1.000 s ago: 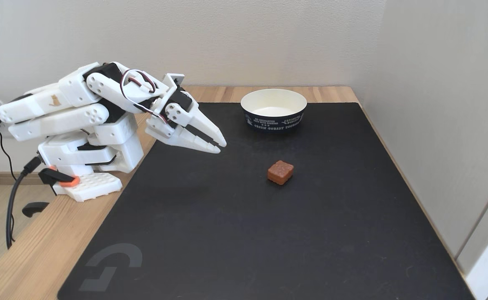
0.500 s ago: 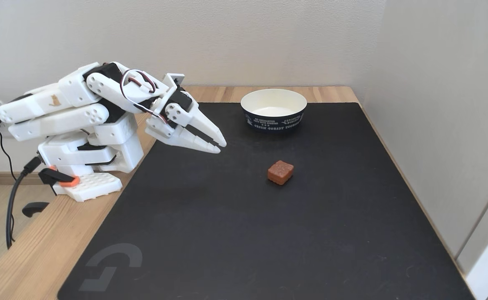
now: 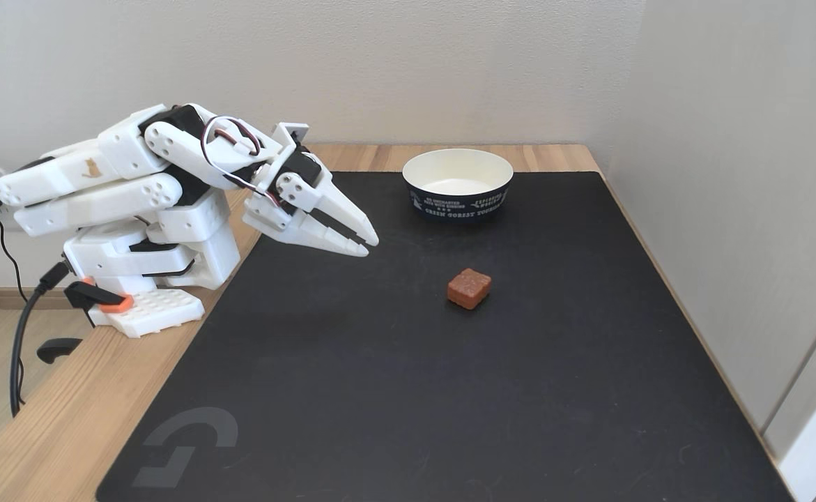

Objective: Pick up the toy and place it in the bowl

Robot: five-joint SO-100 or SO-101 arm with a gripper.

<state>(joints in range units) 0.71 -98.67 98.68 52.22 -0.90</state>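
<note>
In the fixed view the toy (image 3: pixel 469 288), a small reddish-brown block with a grooved top, lies on the black mat near its middle. The bowl (image 3: pixel 458 183), white inside and navy outside with white lettering, stands behind it at the mat's far edge. My gripper (image 3: pixel 369 247) hangs above the mat's left side, folded back on the white arm and pointing right and down. Its fingers lie together with nothing between them. It is well to the left of the toy and a little above it.
The black mat (image 3: pixel 394 390) covers most of the wooden table (image 3: pixel 52 425). The arm's base (image 3: pixel 146 307) is clamped at the table's left edge, with cables hanging off. A wall panel (image 3: pixel 742 209) rises close along the mat's right side.
</note>
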